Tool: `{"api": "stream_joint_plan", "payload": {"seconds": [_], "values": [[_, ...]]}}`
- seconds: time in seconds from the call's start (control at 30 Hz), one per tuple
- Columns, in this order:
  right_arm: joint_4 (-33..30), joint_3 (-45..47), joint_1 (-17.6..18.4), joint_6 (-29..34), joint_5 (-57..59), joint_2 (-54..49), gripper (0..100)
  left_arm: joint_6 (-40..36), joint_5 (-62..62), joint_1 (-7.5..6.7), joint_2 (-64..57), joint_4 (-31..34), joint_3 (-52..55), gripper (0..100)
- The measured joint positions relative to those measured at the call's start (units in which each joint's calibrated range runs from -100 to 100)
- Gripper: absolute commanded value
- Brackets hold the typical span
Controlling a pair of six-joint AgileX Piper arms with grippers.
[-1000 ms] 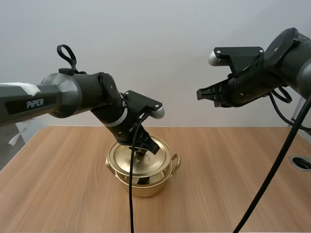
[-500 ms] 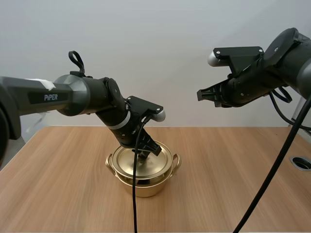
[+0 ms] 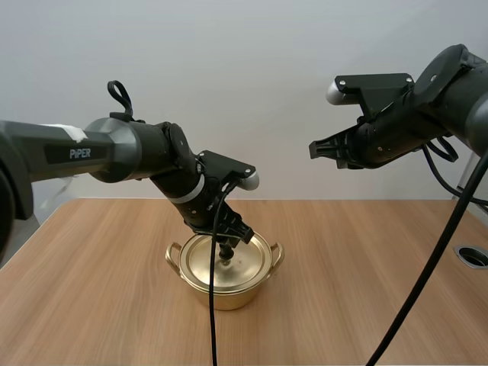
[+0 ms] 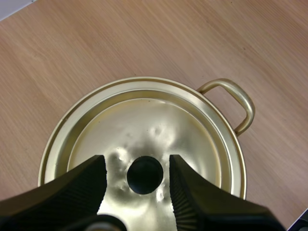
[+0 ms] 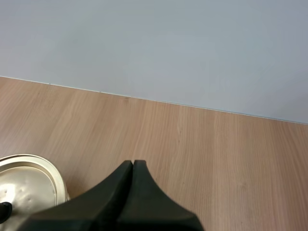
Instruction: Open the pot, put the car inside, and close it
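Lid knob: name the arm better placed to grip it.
Left. The left gripper stands open with the lid knob between its fingers; the right gripper hangs shut, high above the table, away from the pot.

Left gripper [image 3: 226,246] low, fingers [image 4: 72,187] spread; right gripper [image 3: 313,147] high, fingers [image 5: 115,192] pressed together.

My left gripper [image 4: 136,162] spread, fingers flanking black knob [image 4: 145,175], not touching; gold lid [image 4: 149,120] seated on pot [image 4: 239,99], wooden table [image 4: 96,48] beneath.

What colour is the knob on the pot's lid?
The knob is black, on a shiny gold lid; clearest in the left wrist view.
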Motion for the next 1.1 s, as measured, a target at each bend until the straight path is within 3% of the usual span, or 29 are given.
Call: {"api": "stream_joint_plan", "payload": {"seconds": [0.07,0.13,0.17,0.57,0.7,0.83,1.1], "values": [[0.91,0.0,0.0,0.0,0.0,0.0,0,-0.42,-0.33,0.0,-1.21,0.88,-1.04,39],[2.5,0.0,0.0,0.0,0.0,-0.12,0,-2.01,-0.57,0.0,-3.01,2.6,-2.87,6],[3.33,0.0,0.0,0.0,0.0,-0.12,0,-2.71,-0.57,0.0,-3.79,3.36,-3.81,0],[16.26,0.0,0.81,0.83,6.57,-4.51,0,-14.5,-5.14,0.0,-24.25,18.0,-18.14,0],[16.56,0.0,1.5,-4.91,4.79,-10.86,0,-16.7,-7.52,0.0,-31.77,18.16,-18.14,0],[16.45,0.0,1.5,-8.38,4.79,-17.35,0,-21.49,-2.43,0.0,-39.39,18.93,-17.13,0],[15.69,0.0,1.5,-6.61,4.62,-24.92,0,-28.95,-1.49,0.0,-49.32,25.88,-12.76,0]]}}
